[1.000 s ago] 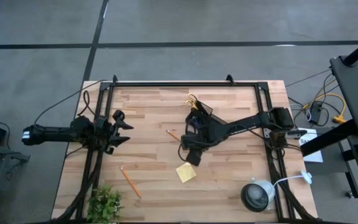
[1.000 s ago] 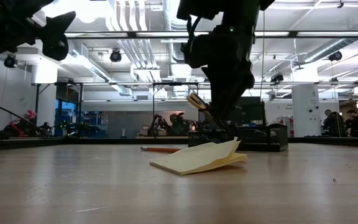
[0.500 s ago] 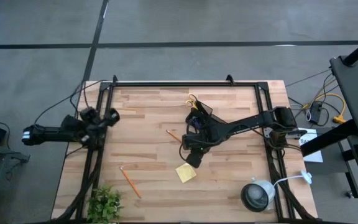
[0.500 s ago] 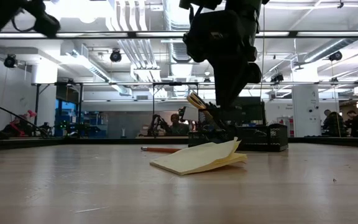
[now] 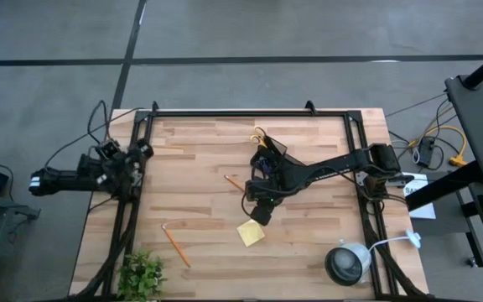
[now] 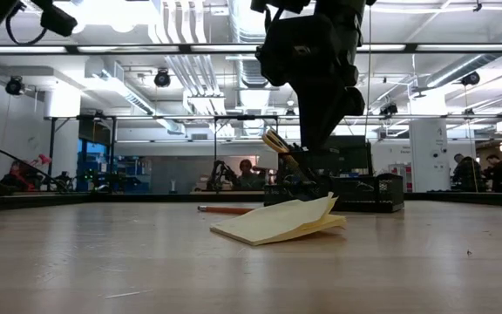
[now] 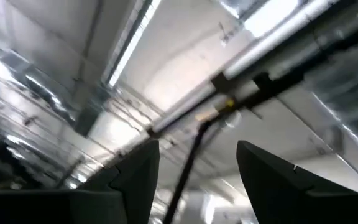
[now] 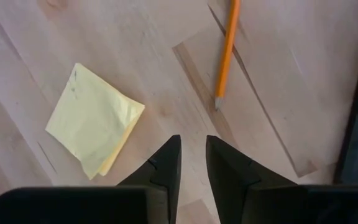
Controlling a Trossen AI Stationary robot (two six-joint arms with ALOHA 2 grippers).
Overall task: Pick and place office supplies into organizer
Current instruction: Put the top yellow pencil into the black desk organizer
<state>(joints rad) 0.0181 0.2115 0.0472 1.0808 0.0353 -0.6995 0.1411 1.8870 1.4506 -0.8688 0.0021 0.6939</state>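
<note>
1. The right hand [image 5: 260,201] hangs above mid-surface, its fingers [image 8: 166,163] drawn nearly together with a thin gap and nothing between them. The risk, as I judge it: if it descends like this onto the sticky-note pad [image 5: 251,232], at its 6 o'clock in the high view, the narrow fingers may push the pad or peel up only the top sheets, since the pad's edge already curls up.
2. An orange pencil [image 5: 233,181] lies at the hand's 10 o'clock. It is round, so a glancing touch could roll it away.
3. The organizer [image 5: 268,155] sits at the hand's 12 o'clock, with the scissors [image 5: 260,135] standing in it. A carry toward it could catch those handles.
4. A second pencil [image 5: 174,244] lies far off at 8 o'clock, near the plant [image 5: 141,273]; reaching it may brush the leaves.
5. The left hand [image 7: 194,165] swings upward off the surface's 9 o'clock edge, fingers apart, aimed at the ceiling.
6. The right wrist view shows the finger gap and the pad's folded corner, which the high view doesn't show clearly. The low view shows the pad's lifted edge [image 6: 321,209], and possibly a person far behind.
</note>
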